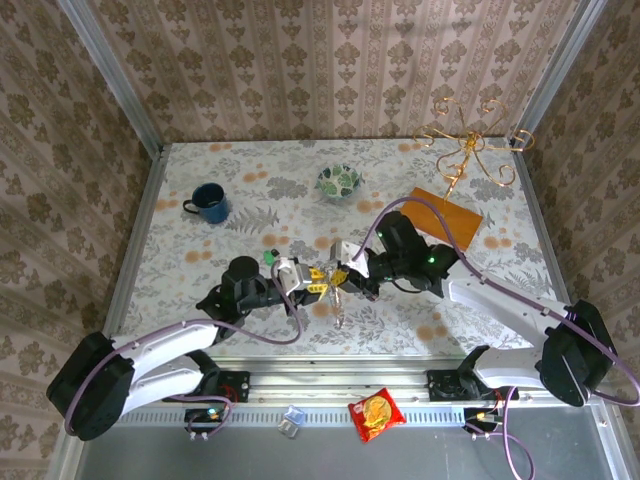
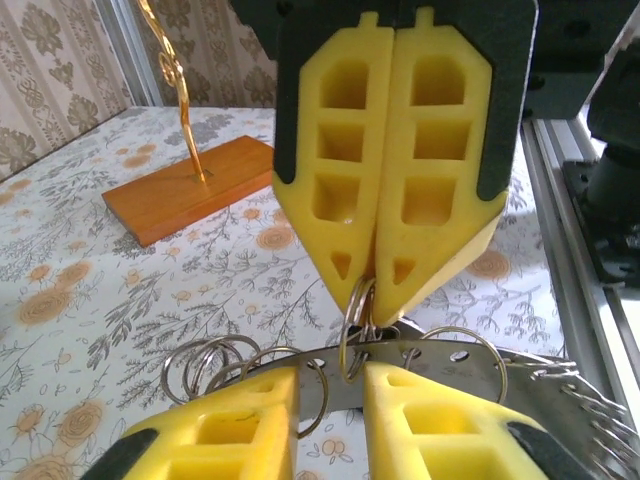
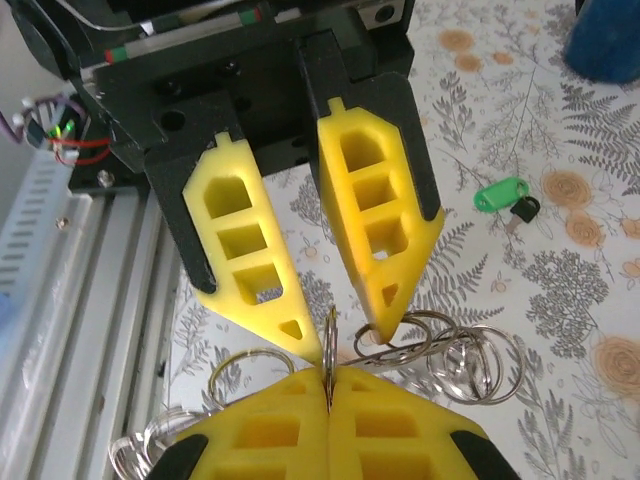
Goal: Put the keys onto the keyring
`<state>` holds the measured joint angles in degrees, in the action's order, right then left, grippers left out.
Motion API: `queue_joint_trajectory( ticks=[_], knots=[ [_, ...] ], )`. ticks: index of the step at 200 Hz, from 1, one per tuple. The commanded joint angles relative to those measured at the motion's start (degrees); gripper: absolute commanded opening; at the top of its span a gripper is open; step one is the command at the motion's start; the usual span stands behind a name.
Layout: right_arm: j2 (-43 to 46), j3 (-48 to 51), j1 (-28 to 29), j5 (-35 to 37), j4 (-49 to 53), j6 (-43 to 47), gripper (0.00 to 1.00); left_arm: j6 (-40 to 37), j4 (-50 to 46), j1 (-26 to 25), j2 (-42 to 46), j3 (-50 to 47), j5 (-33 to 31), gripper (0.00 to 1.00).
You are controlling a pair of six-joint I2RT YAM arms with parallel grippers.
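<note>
- Keys (image 1: 270, 257): the green head piece lies flat on the surface (image 1: 180, 265), left of centre in the top view, just up and left of the left end effector. They are apart from both end effectors and not on any ring. A small dark piece sits touching the green head; I can't tell what it is.
- Left end effector (image 3: 350, 342): released, fingers parted with a clear gap and clamped on nothing. Its tips bracket the upright ring, one tip close to the loose rings.
- Keyring (image 3: 330, 335): off the surface, mid-frame between the two end effectors. It hangs in a bunch with spare split rings (image 2: 215, 360) and a holed metal strip (image 2: 440, 358).
- Right end effector (image 2: 372, 295): clenched on the keyring, fingers pressed together on the wire.
- Progress, my read: the ring is secured but nothing is threaded. You have yet to fetch the keys, pry the ring apart and feed them on.
- In the way: the spare rings and strip crowd the keyring, so snagging looks likely.
- Around: blue mug (image 1: 210, 203) upper left, patterned bowl (image 1: 340, 181) top centre, snack packet (image 1: 375, 414) bottom centre, gold wire stand (image 1: 447, 210) upper right. All are well clear.
</note>
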<state>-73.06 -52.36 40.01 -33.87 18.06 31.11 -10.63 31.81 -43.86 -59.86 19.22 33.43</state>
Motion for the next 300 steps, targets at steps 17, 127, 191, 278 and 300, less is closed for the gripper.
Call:
queue_joint_trajectory(
  ticks=[17,127,191,278,300],
  knots=[
    [-2.53,-6.18,2.69,4.69,11.82,8.57,0.00,-4.61,-6.33,-0.09,0.25,3.68,0.72,0.18],
    [3.14,2.52,-0.85,-2.46,-4.58,-1.83,0.26,-2.57,-1.75,-0.08,-0.15,2.93,3.04,0.00],
    [5.21,9.79,-1.94,-6.19,-17.00,-10.19,0.27,0.26,3.43,0.04,-0.70,0.75,4.98,0.00],
    [8.55,10.48,-2.93,-2.96,-14.11,-12.40,0.28,-0.22,4.00,0.04,-1.20,0.45,4.26,0.00],
    [7.74,9.88,-2.90,-3.04,-15.06,-14.19,0.27,-0.10,4.31,0.00,-1.14,0.37,4.21,0.00]
  ],
)
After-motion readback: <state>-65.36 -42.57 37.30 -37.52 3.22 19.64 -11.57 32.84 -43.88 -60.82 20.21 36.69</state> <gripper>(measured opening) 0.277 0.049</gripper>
